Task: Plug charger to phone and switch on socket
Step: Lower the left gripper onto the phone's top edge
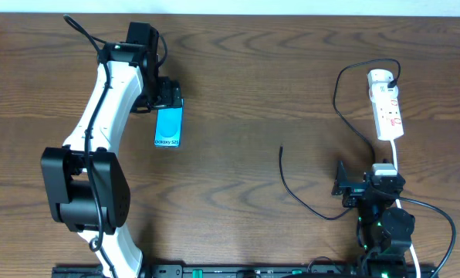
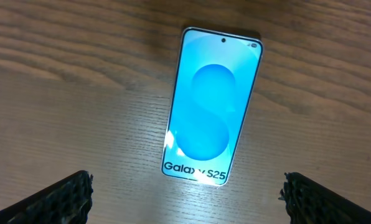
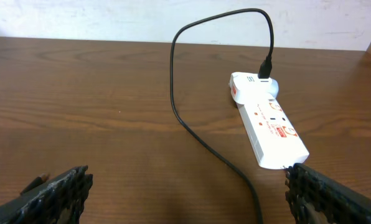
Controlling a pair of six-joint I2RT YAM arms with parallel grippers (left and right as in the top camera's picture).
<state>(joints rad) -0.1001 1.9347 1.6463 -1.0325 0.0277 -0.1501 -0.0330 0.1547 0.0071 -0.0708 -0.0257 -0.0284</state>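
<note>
1. Phone [image 1: 168,127] lies flat on the wooden table [image 1: 253,77], its teal screen facing up.
2. Left gripper [image 2: 187,198] hangs above the phone with its fingers spread wide, holding nothing.
3. Charger [image 1: 292,189] is plugged into the far end of the socket [image 1: 387,108]. Its cable loops across the table, and its free tip rests loose mid-table, well apart from the phone.
4. Right gripper [image 3: 188,194] sits near the socket's near end. It is wide open and empty, and the wrist view shows the cable running between its fingers.
</note>
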